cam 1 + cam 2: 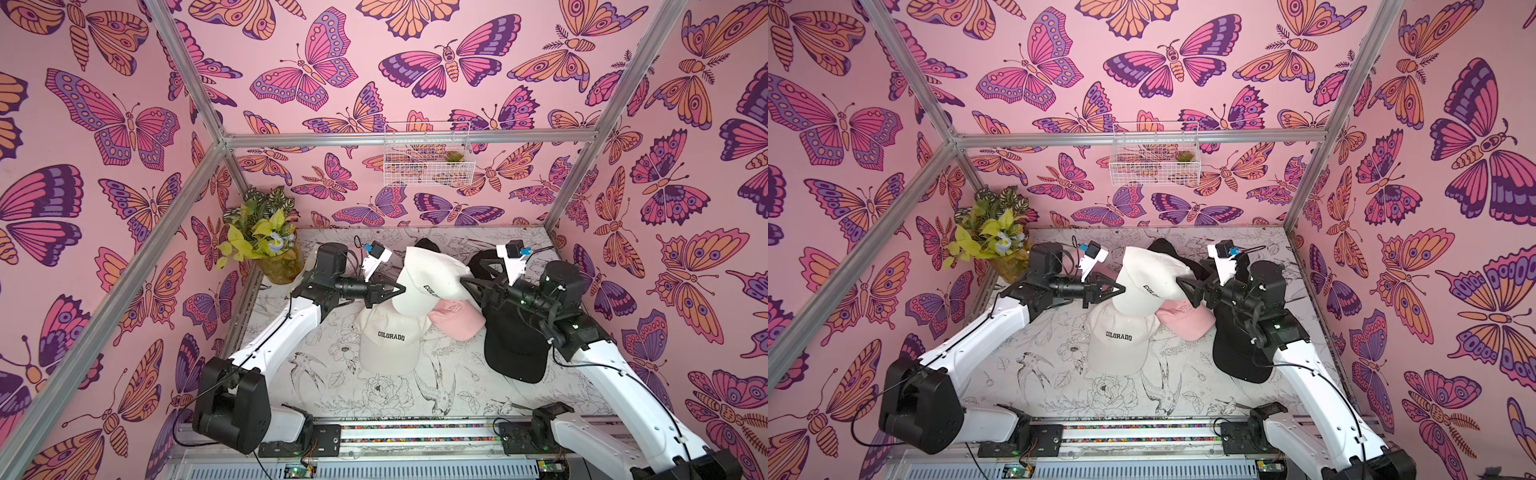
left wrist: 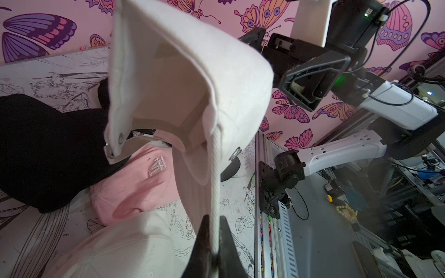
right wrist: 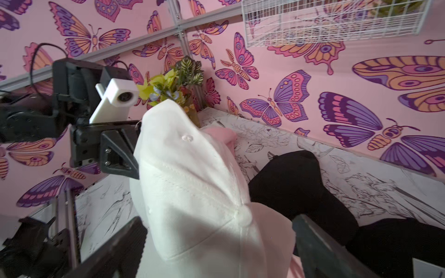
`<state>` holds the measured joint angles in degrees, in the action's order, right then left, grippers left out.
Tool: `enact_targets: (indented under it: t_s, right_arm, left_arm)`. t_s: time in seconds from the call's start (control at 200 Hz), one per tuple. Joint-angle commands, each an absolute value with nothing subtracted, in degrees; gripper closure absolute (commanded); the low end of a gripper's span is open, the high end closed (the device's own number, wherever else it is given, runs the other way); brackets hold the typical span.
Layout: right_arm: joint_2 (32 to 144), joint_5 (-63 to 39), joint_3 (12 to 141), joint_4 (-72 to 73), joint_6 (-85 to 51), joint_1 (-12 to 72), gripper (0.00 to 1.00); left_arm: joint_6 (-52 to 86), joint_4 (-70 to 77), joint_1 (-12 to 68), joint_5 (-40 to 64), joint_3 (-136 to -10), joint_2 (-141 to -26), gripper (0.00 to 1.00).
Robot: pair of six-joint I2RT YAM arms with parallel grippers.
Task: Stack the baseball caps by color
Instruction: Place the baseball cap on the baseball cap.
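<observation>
A cream-white baseball cap hangs above the table's middle. My left gripper is shut on its ribbed edge. My right gripper stands open, its fingers wide on either side of the cap's crown. Below lie a second cream "COLORADO" cap, a pink cap with a white logo, and a black cap under my right arm. More black fabric shows behind the held cap.
A vase of leaves stands in the back left corner. A white wire basket hangs on the back wall. Aluminium posts frame the cell, and the arms' rail runs along the front edge.
</observation>
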<state>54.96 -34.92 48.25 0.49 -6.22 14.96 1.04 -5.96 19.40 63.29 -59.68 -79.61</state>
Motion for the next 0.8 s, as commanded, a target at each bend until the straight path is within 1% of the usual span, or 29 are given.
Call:
enact_targets:
  t_s: [0.0,0.065,0.22,0.35,0.516,0.666,0.796]
  right_arm:
    - [54.4,-41.8,51.1,-4.9,-1.3,14.6,0.01]
    - [54.3,-43.1,51.5,-6.2,1.1,14.6,0.0]
    - [54.7,-41.8,51.5,-8.2,5.8,14.6,0.0]
    - [56.6,-50.5,52.7,-10.1,7.6,14.6,0.02]
    - [58.9,-51.8,52.6,-9.6,8.0,14.7,0.03]
    - [61.7,-57.6,53.7,-9.6,8.0,14.9,0.03]
    - [64.4,-61.1,55.3,-12.7,10.2,15.6,0.04]
  left_arm:
    - [-5.8,-14.0,19.0,69.4,-61.8,-78.2,1.0]
    - [-8.4,-17.5,18.9,68.7,-62.7,-77.5,1.0]
    - [-11.8,-22.5,18.9,69.6,-64.4,-77.0,1.0]
    - [-12.1,-22.9,18.9,69.7,-64.9,-76.9,1.0]
    - [-12.5,-22.8,18.9,70.9,-65.5,-77.3,1.0]
    - [-12.5,-22.8,18.9,69.9,-66.0,-78.0,1.0]
    - [-12.2,-22.8,18.9,68.1,-66.7,-78.7,1.0]
